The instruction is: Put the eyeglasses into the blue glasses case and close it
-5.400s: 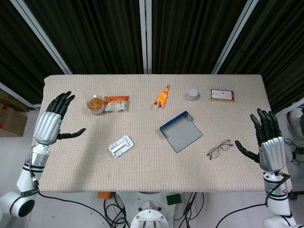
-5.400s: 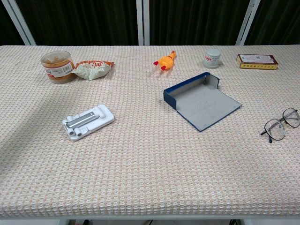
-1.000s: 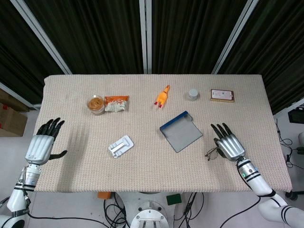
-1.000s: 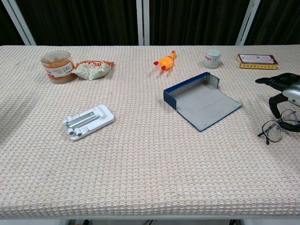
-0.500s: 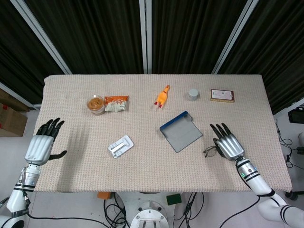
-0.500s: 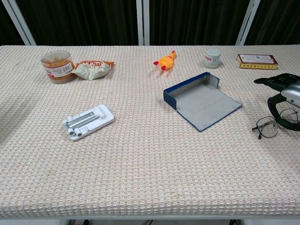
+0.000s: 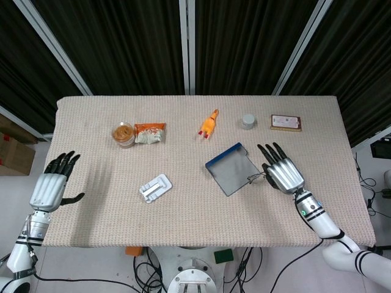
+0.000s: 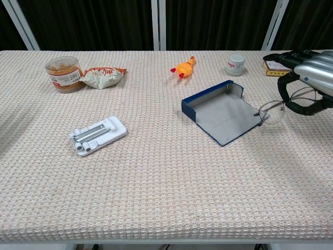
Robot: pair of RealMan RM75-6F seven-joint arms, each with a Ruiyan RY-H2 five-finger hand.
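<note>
We are mid-carry: our right hand (image 8: 307, 83) holds the eyeglasses (image 8: 273, 111) pinched under its curled fingers, lifted off the table (image 8: 156, 182), one lens hanging just over the right edge of the open blue glasses case (image 8: 223, 115). Next we judge the glasses must travel a little further left, settle flat on the grey lining, then be released before the lid is folded. Our left hand (image 7: 52, 186) hangs spread and empty at the table's left edge.

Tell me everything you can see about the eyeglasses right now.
The eyeglasses have thin dark wire frames and clear rounded lenses. The right hand holds them lifted off the table, tilted, one lens hanging by the right edge of the open blue glasses case. The hand hides part of the frame.
</note>
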